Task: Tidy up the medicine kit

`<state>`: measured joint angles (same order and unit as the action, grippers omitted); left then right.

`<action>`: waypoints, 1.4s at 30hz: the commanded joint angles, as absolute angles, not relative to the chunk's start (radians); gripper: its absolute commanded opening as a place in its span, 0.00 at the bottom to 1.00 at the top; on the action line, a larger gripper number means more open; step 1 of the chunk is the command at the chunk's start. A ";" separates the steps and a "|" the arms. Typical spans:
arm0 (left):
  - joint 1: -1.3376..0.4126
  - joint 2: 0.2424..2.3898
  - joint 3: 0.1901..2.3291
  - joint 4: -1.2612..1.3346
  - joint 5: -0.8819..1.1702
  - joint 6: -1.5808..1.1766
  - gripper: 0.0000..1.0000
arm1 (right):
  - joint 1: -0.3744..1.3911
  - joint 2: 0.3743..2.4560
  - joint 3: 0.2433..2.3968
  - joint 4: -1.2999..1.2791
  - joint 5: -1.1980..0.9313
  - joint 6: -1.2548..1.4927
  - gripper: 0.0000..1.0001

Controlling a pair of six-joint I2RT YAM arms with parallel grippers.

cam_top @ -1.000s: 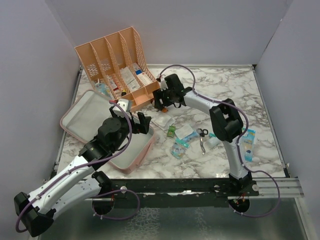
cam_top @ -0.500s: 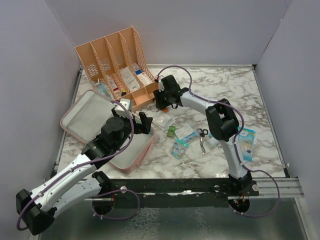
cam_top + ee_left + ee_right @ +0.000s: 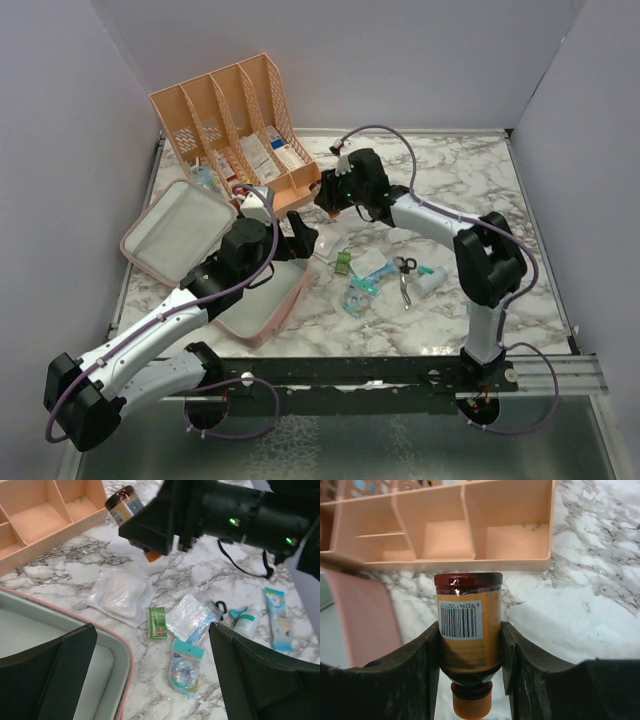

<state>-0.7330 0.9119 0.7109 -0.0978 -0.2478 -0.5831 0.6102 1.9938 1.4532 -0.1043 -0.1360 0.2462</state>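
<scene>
Between the fingers (image 3: 420, 665) of the right gripper (image 3: 470, 630), pinches a brown bottle (image 3: 468, 625) by its sides, orange cap nearest the wrist, base toward the peach organizer (image 3: 225, 110) at the far left corner of the tabletop (image 3: 450, 170). Holds it just off the organizer's front edge. Spreads the left gripper (image 3: 150, 680) fully, fingers (image 3: 65, 675) touching nothing, above the right rim of the medicine kit (image 3: 185, 225). Shows the kit open along the left edge of the tabletop, lid thrown back, grey-green lining up.

From the right wrist alone, reads a barcode on the bottle's orange label. From the left wrist alone, picks out a blue tube (image 3: 277, 617) right of the scissors (image 3: 220, 609); also takes in a white pouch (image 3: 120, 595) and a small green box (image 3: 157, 622) near the kit's rim. From overhead, loses the tube behind the right arm and most of the bottle under the gripper.
</scene>
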 commanded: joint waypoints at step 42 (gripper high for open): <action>-0.680 1.058 0.713 0.333 0.008 -0.837 0.47 | 0.601 1.415 0.842 0.592 -0.651 0.624 0.41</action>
